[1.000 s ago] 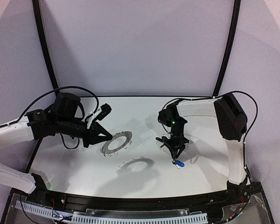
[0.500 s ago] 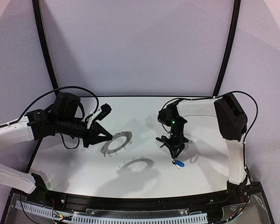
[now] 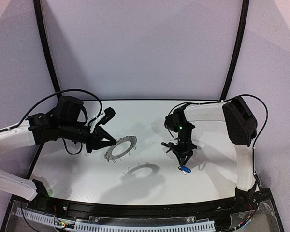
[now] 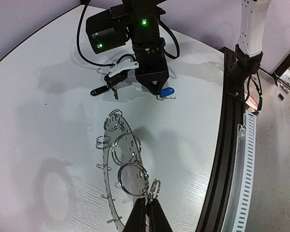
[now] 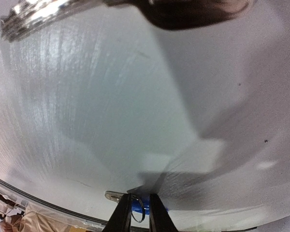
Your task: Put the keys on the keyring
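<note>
Left gripper clamped on keyring rim | right gripper narrow, astride blue key directly beneath | we cannot tell if gripped

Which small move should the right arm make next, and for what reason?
Probably close the right gripper fully on the blue key's wire loop and lift slightly. Its jaws straddle that loop, though whether they pinch it is unclear, and the left gripper holds the keyring raised, ready.

White table; pale backdrop; two black poles.
</note>
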{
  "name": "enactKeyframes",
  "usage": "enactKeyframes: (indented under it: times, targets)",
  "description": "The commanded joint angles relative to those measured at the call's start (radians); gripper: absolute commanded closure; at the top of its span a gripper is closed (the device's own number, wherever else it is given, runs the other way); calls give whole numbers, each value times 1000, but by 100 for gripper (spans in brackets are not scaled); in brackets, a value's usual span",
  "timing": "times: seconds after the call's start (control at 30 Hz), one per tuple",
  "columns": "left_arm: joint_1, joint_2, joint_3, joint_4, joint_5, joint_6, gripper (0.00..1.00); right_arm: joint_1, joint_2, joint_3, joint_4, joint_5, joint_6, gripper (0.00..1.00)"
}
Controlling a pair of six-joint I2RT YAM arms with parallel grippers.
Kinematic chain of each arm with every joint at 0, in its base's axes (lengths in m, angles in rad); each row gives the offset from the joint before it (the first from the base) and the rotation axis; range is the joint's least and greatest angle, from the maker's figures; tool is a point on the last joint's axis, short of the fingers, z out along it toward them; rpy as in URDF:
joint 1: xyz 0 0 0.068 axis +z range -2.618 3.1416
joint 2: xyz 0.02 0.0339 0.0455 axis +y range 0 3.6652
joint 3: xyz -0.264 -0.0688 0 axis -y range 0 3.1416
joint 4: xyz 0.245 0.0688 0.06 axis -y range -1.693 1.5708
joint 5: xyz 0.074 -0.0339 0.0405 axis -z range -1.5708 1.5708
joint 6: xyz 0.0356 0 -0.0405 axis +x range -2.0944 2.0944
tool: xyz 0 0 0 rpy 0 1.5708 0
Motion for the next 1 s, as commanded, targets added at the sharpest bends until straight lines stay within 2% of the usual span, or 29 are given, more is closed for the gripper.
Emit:
enactKeyframes:
  times: [0.0, 0.33, 0.6, 0.77, 0.97]
  targets:
    - [-5, -1, 0, 22, 11, -12, 99, -7, 9, -23, 67, 15, 18, 84]
    - [-5, -1, -3, 28, 14, -17, 99, -7, 15, -11, 101, 15, 48, 85]
    - [-5, 0, -7, 30, 14, -23, 99, -7, 18, -6, 106, 3, 57, 92]
    - [-5, 1, -9, 31, 15, -28, 99, -7, 17, 1, 120, -12, 62, 100]
    - [-5, 0, -7, 43, 11, -30, 99, -6, -78, -24, 186, 6, 63, 100]
